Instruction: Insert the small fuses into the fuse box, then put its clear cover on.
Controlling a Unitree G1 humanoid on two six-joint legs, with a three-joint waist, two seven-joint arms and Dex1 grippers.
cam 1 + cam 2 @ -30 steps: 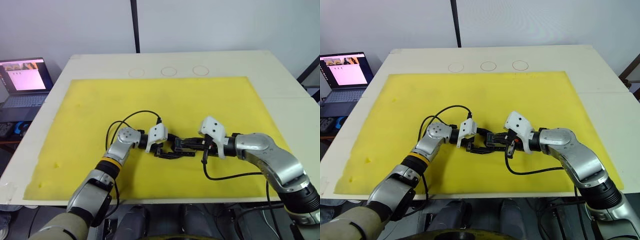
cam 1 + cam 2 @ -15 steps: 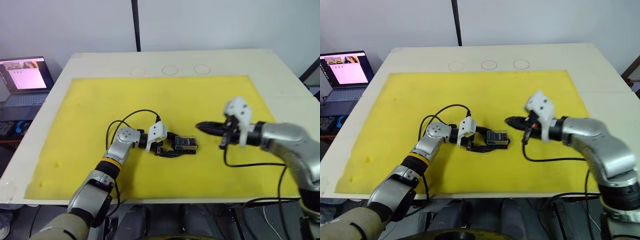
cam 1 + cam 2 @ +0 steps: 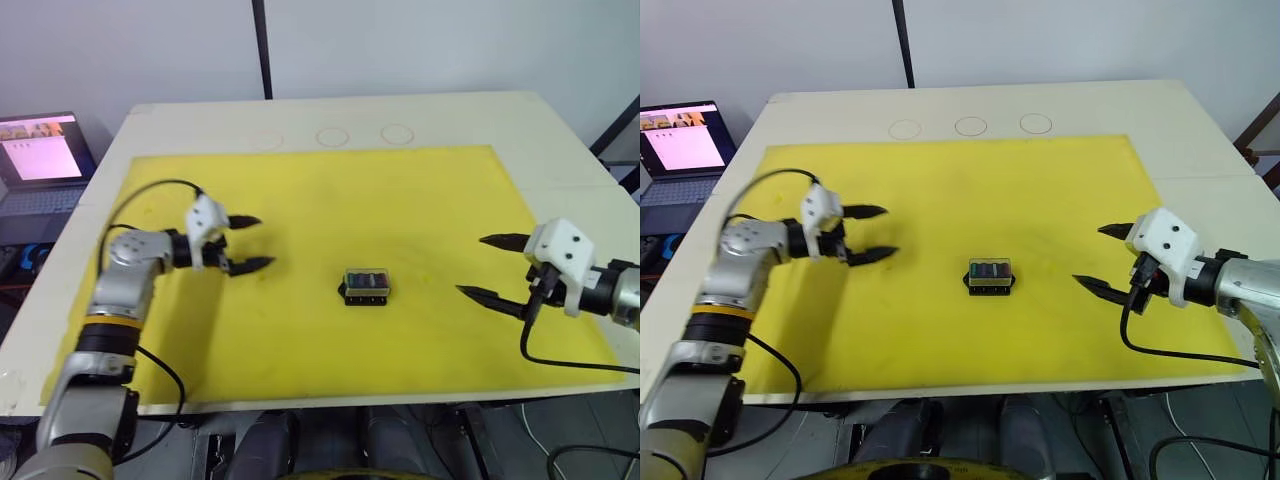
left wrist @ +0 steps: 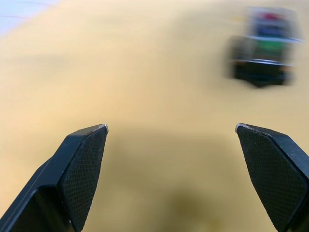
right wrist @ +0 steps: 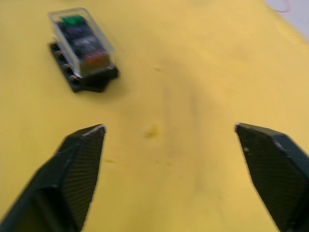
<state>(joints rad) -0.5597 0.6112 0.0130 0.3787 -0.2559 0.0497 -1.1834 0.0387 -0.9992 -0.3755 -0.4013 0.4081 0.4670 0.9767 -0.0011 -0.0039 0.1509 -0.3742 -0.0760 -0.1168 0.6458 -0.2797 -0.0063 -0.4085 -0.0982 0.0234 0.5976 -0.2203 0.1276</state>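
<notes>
Both end effectors withdrew from the covered fuse box [image 3: 365, 285].

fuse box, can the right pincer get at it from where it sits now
Probably yes. The fuse box stands alone on the yellow mat with its clear cover on. The right pincer is open and aimed its way, with bare mat between them. The left pincer is well off to the other side.

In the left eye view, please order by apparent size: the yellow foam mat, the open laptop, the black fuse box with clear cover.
1. Yellow foam mat
2. Open laptop, cut by the frame edge
3. Black fuse box with clear cover
</notes>
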